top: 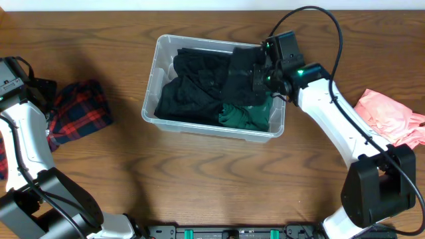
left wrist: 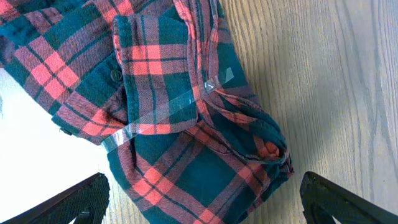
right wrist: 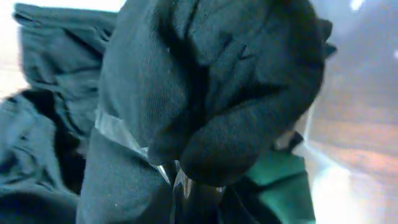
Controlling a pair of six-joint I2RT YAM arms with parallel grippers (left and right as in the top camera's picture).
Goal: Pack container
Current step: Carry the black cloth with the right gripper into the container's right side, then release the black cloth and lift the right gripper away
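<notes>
1 wooden table (top: pixel 219 179), container (top: pixel 151 81), black garment (top: pixel 242 72), plaid shirt (top: pixel 81 109)

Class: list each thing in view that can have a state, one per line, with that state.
container: partly filled.
black garment: gripped, over the container.
green garment: lying inside the container.
plaid shirt: taped bundle on the table, outside.
pink garment: crumpled on the table, outside.
left gripper: open above the plaid shirt.
right gripper: shut on the black garment.
</notes>
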